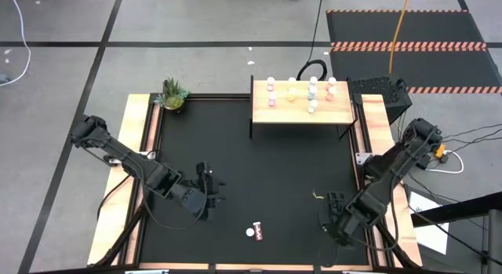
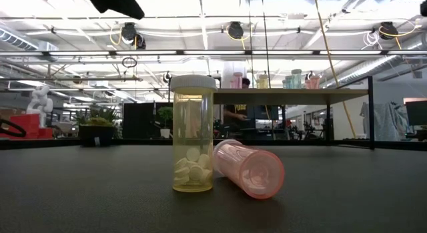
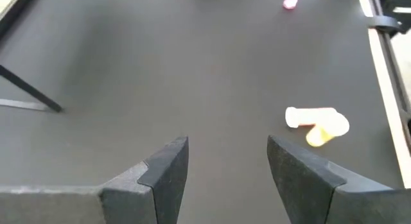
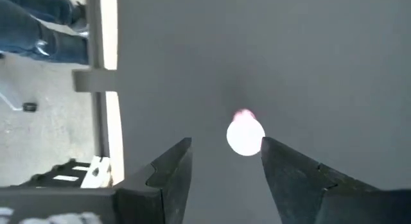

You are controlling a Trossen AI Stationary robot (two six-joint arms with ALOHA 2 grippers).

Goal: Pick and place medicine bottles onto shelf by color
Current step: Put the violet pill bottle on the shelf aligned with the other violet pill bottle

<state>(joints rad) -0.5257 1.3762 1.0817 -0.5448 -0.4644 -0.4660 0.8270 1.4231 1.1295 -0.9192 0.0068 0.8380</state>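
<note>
Left hand [image 1: 210, 194]: fingers apart, empty, above the black bench [image 1: 259, 172].
Yellow white-capped bottle [image 2: 193, 134]: upright on the bench's near edge, touching a toppled pink bottle [image 2: 249, 167].
Right hand [image 1: 332, 217]: fingers apart, empty.
Pale wooden shelf [image 1: 329, 114]: far side, carrying more bottles.

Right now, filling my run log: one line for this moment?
left gripper: open, empty | right gripper: open, empty | yellow bottle: upright | pink bottle: lying

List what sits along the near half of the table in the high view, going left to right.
Left gripper → upright yellow medicine bottle → pink medicine bottle lying beside it → right gripper.
</note>
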